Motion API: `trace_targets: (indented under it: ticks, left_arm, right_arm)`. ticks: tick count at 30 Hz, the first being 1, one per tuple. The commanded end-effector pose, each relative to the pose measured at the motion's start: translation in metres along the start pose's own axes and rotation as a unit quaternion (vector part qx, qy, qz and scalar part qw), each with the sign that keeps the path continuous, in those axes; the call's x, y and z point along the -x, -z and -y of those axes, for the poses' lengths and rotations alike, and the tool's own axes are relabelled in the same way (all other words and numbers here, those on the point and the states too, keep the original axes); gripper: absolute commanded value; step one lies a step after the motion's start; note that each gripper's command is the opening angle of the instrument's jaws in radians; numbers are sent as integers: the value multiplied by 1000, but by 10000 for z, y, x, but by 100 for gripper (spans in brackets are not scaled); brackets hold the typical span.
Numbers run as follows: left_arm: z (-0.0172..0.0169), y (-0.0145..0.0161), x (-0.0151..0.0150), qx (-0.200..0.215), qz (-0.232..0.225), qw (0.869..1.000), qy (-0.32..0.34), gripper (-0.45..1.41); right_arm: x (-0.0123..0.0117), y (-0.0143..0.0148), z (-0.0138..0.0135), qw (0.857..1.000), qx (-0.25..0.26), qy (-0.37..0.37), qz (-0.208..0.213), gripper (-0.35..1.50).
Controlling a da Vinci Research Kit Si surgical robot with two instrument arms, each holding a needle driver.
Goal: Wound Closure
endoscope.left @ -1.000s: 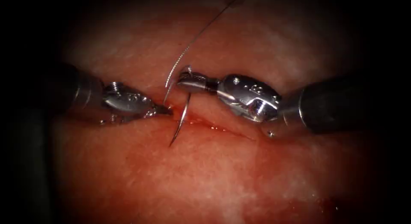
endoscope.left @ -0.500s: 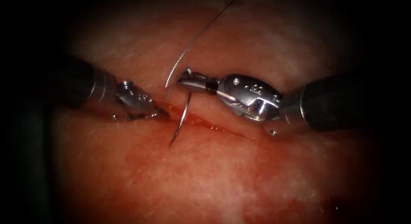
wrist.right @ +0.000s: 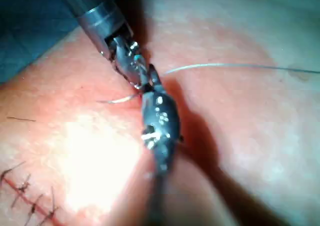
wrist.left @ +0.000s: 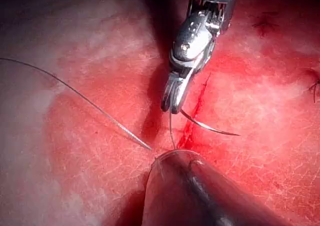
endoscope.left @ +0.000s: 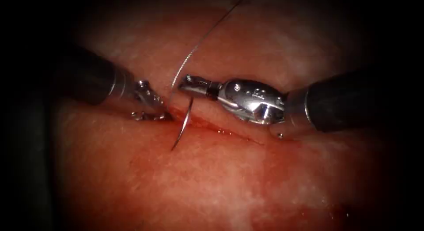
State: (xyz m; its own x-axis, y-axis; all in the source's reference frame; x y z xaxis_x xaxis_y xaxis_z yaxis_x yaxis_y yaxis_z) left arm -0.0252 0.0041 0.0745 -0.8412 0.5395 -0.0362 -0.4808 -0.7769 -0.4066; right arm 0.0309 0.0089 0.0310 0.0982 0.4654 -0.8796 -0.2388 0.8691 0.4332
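Pale, glistening tissue [endoscope.left: 229, 178] takes up the scene, and the cut [endoscope.left: 221, 130] runs across it with red fluid [endoscope.left: 223, 132] along its line. The right tool [endoscope.left: 185, 81] has its jaws clenched on the needle [endoscope.left: 183, 125] near its thread end; from there the curve drops across the cut, and its point lies on the near surface, left of the jaws. Whether the point is in the tissue or only resting on it I cannot tell for sure, though the left wrist view suggests most of the curve is free. The thread [endoscope.left: 194, 47] rises from beside the left tool's tip up and away. The left tool [endoscope.left: 163, 116] presses its tip at the left end of the cut, just beside the needle; its jaws look closed, perhaps on the tissue edge.

To do this well, I judge the grasp should stay firm, the needle square to the cut, and the wrist should roll along the needle's curve.

Compared with a second ago, the left tool has swung to a steeper angle, and the right tool and needle have shifted slightly left.
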Motion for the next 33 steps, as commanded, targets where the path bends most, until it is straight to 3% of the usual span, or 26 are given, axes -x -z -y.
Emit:
trace_targets:
  ticks: [1,7,9,10,12,17,27,33]
  left_arm:
    - [-10,-12,3,1,14,1000,0,-45]
    - [-17,-22,8,1,89,996,0,-45]
    - [-20,-24,8,14,105,994,7,-3]
    - [-21,-24,8,25,106,994,8,2]
    - [-25,-24,6,33,106,994,8,-13]
    - [-40,-19,7,61,107,992,7,-8]
    - [-53,11,4,81,90,993,5,-6]
    - [-62,32,6,80,77,994,2,-8]
  right_arm:
    - [10,-5,6,1000,0,6,2,-35]
    - [17,-8,-6,1000,4,27,5,-35]
    - [19,-9,-9,999,6,34,6,-35]
    - [21,-10,-11,999,6,34,6,-35]
    - [24,-12,-14,999,8,39,8,-35]
    - [29,-17,-18,998,12,56,9,-35]
    - [34,-38,-22,993,23,118,17,-35]
    - [44,-51,-16,981,24,188,33,-35]
